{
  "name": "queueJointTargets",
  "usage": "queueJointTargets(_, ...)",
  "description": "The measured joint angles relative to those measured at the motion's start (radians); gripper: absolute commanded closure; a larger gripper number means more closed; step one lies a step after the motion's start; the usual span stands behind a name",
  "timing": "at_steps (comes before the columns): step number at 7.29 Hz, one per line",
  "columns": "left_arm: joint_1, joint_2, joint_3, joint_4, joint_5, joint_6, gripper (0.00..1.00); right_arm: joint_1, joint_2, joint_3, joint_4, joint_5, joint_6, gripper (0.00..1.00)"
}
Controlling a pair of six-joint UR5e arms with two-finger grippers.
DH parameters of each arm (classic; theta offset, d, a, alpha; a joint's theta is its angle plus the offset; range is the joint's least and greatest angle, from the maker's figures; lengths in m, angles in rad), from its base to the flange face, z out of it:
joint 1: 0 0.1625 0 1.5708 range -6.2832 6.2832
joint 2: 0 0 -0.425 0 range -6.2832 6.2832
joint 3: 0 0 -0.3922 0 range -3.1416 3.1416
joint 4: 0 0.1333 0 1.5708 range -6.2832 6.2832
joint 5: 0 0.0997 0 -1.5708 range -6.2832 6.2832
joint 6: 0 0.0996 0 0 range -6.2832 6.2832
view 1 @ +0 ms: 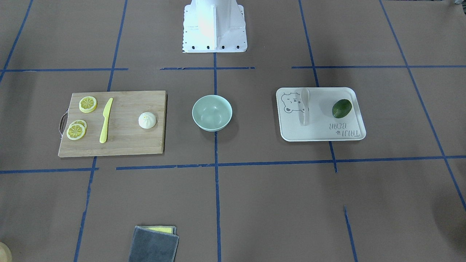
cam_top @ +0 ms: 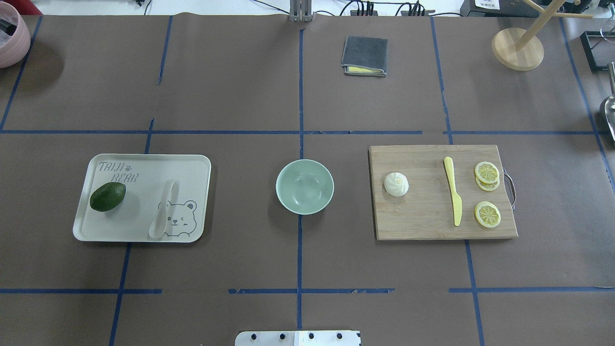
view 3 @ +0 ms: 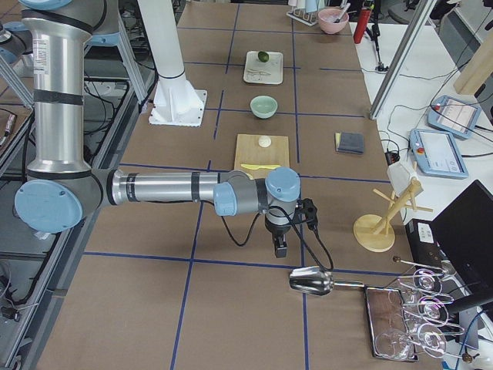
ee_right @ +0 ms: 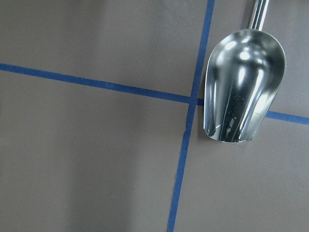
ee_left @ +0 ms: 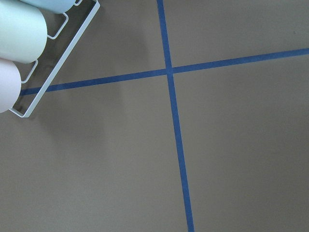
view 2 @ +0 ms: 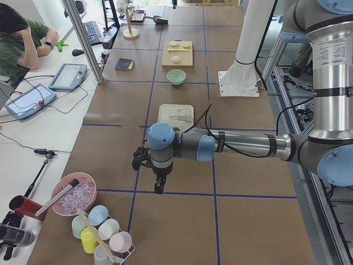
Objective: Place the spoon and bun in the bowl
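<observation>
There is one bowl (cam_top: 304,186), one bun (cam_top: 396,184) and one spoon (cam_top: 165,206). Also three lemon slices (cam_top: 487,214), one yellow knife (cam_top: 453,197), one cutting board (cam_top: 423,216), one tray (cam_top: 187,173), one green fruit (cam_top: 107,196) and one folded cloth (cam_top: 364,54).

Soft, even light from above here, sharp focus across the table (cam_top: 240,96), just faint shadows hugging the bowl (cam_top: 304,186) and tray (cam_top: 158,166). Glare blows out the white robot base (view 1: 214,25) at the front view's top centre, and the metal scoop (ee_right: 244,84) flashes hard highlights in the right wrist view.
</observation>
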Motion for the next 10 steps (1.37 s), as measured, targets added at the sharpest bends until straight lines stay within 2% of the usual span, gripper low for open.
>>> queueJointTargets(5, 0.000, -0.006, -0.030, -0.036, 0.012, 0.004, 0.00, -0.002, 0.006, 0.016, 0.000, 0.009, 0.002, 0.00)
queueJointTargets(8, 0.007, -0.028, -0.035, -0.183, 0.013, 0.003, 0.00, -0.016, 0.055, 0.038, 0.033, 0.008, 0.013, 0.00)
queueJointTargets(10, 0.009, -0.093, -0.001, -0.336, 0.012, -0.012, 0.00, -0.017, 0.089, 0.038, 0.067, 0.014, 0.023, 0.00)
